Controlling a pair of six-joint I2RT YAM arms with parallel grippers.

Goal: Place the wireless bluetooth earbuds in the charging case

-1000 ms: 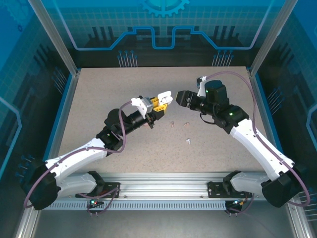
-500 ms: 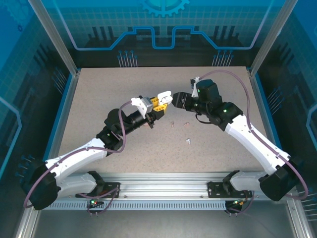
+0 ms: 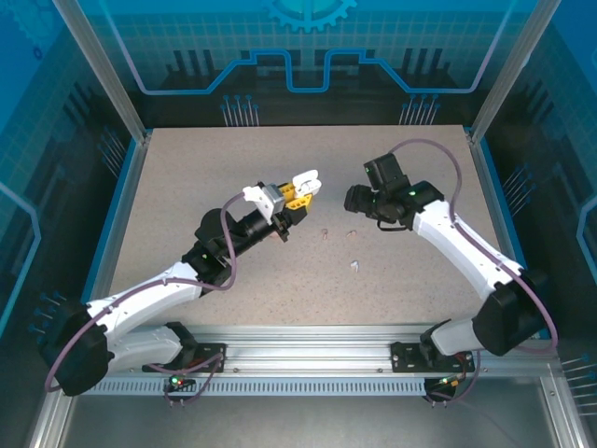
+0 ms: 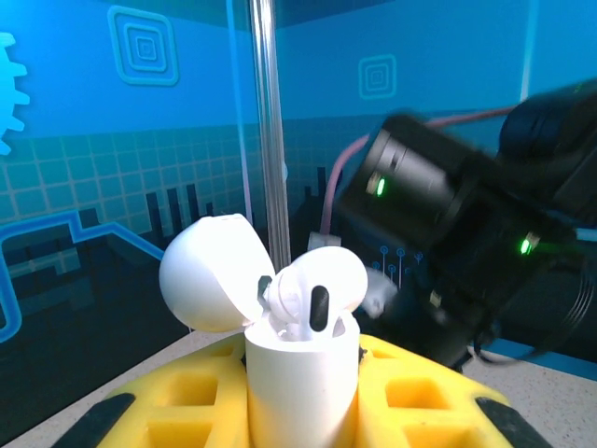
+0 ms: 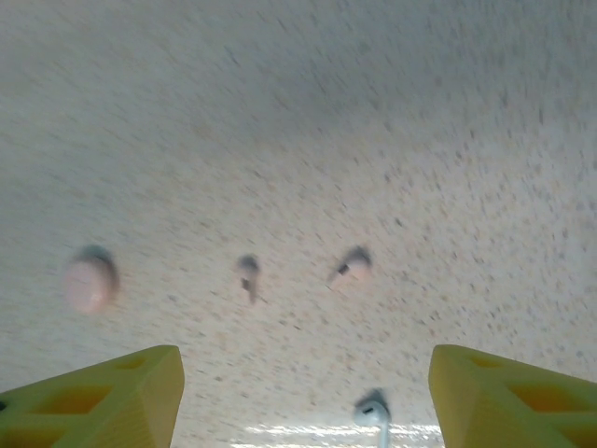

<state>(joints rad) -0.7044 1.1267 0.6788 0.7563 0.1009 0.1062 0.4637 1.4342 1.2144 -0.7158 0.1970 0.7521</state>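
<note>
Your left gripper (image 3: pixel 303 187) clamped on the charging case (image 4: pixel 301 383) (lid tipped back), white earbud (image 4: pixel 317 285) standing in it, your right gripper (image 3: pixel 353 199) spread wide, pinkish earbud (image 5: pixel 354 266) on the bench (image 5: pixel 420 112) below it.

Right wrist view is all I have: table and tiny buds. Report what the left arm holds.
Observer: The left gripper is shut on a white charging case, upright between its yellow jaws.
Operator: Give me the lid state.
Observer: The lid is flipped open; one white earbud sits inside, head above the rim.
Operator: Place it against my right gripper.
Observer: In the top external view the case is apart from the right gripper, to its left.
</note>
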